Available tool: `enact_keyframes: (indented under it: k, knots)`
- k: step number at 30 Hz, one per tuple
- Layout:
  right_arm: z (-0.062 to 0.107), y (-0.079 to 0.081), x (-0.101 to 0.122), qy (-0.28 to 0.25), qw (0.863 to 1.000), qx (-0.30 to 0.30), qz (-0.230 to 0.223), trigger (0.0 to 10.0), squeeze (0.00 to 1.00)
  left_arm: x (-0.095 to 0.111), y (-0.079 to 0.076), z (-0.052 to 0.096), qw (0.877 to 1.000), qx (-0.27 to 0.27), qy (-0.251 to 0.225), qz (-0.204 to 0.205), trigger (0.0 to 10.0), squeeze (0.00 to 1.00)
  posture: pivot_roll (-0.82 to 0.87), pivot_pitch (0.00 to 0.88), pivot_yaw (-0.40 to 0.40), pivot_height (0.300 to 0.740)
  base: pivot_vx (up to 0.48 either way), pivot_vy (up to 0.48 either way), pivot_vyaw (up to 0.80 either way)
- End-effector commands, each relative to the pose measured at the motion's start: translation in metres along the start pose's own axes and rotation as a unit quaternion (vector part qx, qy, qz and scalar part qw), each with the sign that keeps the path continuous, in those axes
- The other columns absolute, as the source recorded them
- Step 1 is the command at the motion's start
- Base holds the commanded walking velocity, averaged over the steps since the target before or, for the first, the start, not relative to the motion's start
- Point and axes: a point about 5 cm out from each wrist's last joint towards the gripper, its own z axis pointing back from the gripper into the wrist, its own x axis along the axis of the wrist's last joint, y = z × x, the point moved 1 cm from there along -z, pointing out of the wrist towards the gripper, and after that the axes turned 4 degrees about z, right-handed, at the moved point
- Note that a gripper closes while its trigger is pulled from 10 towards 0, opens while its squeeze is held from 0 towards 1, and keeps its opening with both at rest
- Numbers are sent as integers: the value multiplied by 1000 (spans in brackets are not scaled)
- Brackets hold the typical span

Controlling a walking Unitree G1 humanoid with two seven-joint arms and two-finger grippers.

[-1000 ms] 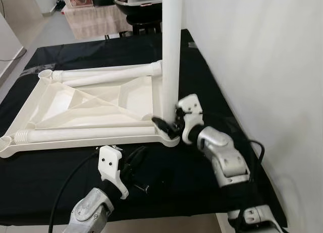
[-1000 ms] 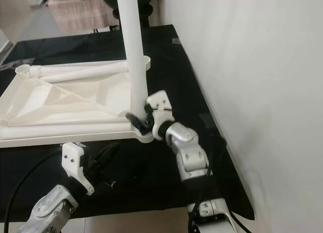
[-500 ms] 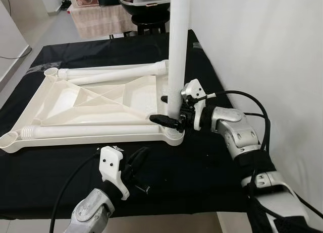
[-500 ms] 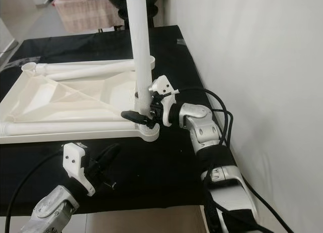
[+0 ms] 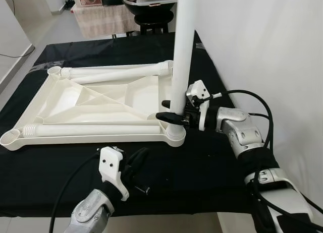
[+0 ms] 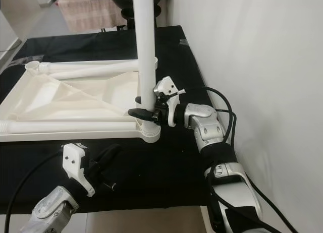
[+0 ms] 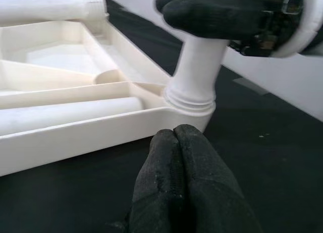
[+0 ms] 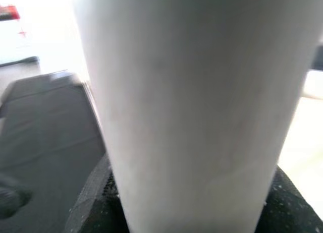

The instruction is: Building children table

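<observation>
Currently an upturned white plastic tabletop point(image 5: 96, 104) is laid flat on a black cloth-covered surface point(image 5: 212, 162), underside up: smooth matte plastic, moulded diagonal ribs, round threaded sockets at the corners. One white cylindrical leg point(image 5: 182, 51) is stood upright in the corner socket point(image 5: 175, 133) nearest the robot's right, ribbed collar at its base. Three more legs are laid flat along the frame: one along the near edge point(image 5: 91, 129), two along the far edge point(image 5: 116, 71).

The right gripper point(image 5: 174, 116) is clamped on the upright leg just above the socket, black fingers point(image 5: 166, 115) wrapped around the tube; in the right wrist view the tube wall is seen tight between the pads. The left gripper point(image 5: 137, 160) is held low over the cloth just in front of the tabletop's near edge, fingers point(image 7: 184, 177) pressed together with nothing between them, pointed at the socket.

A white wall point(image 5: 262, 51) is close on the right. A dark bowl-shaped object point(image 5: 146, 0) and a cloth-draped stand point(image 5: 101, 18) are seen beyond the surface.
</observation>
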Motion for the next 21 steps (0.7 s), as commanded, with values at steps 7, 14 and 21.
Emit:
enact_keyframes:
  k: [7,14,21]
  knots:
    - [2,42,-59,96,970,-214,-67,0,0,1,4,4,1000,5,5,1,10000,0,-21,188,51,740,0,0,0]
    - [-18,62,-58,129,964,-233,-18,10000,0,-1,7,0,1000,2,7,0,10000,0,-17,163,44,740,0,0,0]
    - [-23,53,-33,72,978,-188,-47,10000,1000,0,7,-1,1000,10,1,-1,10000,0,-12,161,42,740,0,0,0]
